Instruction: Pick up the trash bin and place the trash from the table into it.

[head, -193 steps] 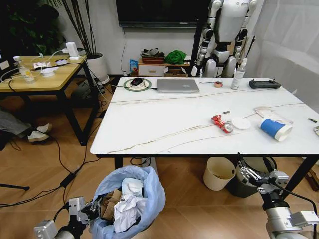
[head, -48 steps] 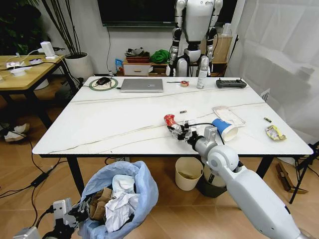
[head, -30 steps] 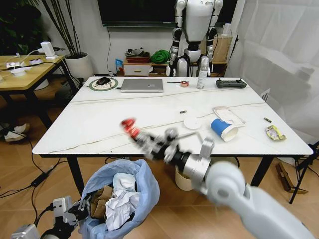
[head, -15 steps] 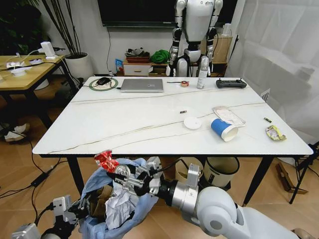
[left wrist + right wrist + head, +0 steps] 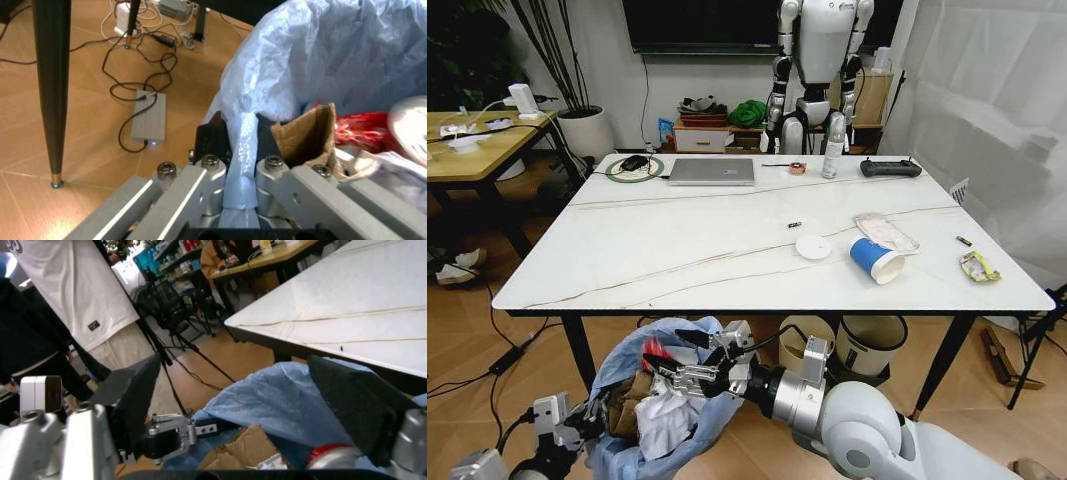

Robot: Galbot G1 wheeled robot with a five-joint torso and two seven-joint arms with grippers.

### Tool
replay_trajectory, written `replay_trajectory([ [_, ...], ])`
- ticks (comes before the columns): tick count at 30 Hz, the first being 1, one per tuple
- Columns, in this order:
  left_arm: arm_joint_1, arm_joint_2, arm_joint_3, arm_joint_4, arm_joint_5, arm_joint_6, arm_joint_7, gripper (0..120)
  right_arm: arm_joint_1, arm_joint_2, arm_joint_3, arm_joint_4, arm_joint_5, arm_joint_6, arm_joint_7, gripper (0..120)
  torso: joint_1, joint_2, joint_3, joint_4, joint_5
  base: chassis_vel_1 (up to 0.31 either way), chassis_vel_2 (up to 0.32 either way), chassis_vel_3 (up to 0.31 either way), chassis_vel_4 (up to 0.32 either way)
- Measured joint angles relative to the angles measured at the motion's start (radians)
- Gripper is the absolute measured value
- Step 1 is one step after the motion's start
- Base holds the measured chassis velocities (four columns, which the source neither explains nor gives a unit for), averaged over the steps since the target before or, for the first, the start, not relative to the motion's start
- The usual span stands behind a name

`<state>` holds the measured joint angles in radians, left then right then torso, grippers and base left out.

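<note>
Now the right claw [image 5: 689,362] hangs open over the bin [image 5: 717,400], the can [image 5: 655,352] just released; withdraw straight up while the left claw [image 5: 239,186] grips the liner [image 5: 320,55].

No text, label, brand or number can be read anywhere

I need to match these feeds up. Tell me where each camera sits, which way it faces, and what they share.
Head view: on the robot's head, looking forward and down at the table and the trash bin; both arms show, the right end effector open over the bin.
Left wrist view: on the left arm, facing the bin's blue bag, which the left end effector pinches.
Right wrist view: on the right arm, facing across the bin toward the table's edge.
Shared by all: bin, crushed red can, cardboard.
</note>
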<state>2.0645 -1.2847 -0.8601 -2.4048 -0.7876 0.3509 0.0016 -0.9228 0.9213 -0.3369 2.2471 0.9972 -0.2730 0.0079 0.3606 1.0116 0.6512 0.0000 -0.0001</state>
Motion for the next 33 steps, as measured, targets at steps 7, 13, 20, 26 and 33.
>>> replay_trajectory([
  [7, -0.003, 0.005, 0.005, 0.016, -0.005, 0.002, -0.006, 0, 0.008, 0.018, 0.069, -0.004, 0.0, -0.004, 0.018, 100, 0.0, 0.0, 0.0, 0.0, 0.0, 0.0, 0.0, 0.0, 0.0],
  [13, -0.006, 0.005, 0.016, 0.029, -0.005, 0.003, -0.017, 0, 0.008, 0.036, 0.181, -0.034, -0.018, -0.03, 0.074, 100, 0.0, 0.0, 0.0, 0.0, 0.0, 0.0, 0.0, 0.0, 0.0],
  [20, -0.017, 0.009, 0.022, 0.032, -0.006, 0.003, -0.019, 0, 0.009, 0.061, 0.381, -0.186, -0.107, -0.077, 0.181, 100, 0.0, 0.0, 0.0, -0.0001, 0.0003, 0.0, 0.0, 0.0, 0.0],
  [26, -0.027, 0.011, 0.025, 0.031, -0.006, 0.003, -0.017, 0, 0.051, 0.055, 0.441, -0.258, -0.214, -0.179, 0.13, 100, 0.0, 0.0, 0.0, -0.0001, 0.0003, 0.0, 0.0, 0.0, 0.0],
  [33, -0.031, 0.006, 0.028, 0.032, -0.003, 0.001, -0.014, 0, 0.164, 0.064, 0.439, -0.371, -0.311, -0.295, 0.048, 100, 0.0, 0.0, 0.0, -0.0001, 0.0001, 0.0, 0.0, 0.0, 0.0],
])
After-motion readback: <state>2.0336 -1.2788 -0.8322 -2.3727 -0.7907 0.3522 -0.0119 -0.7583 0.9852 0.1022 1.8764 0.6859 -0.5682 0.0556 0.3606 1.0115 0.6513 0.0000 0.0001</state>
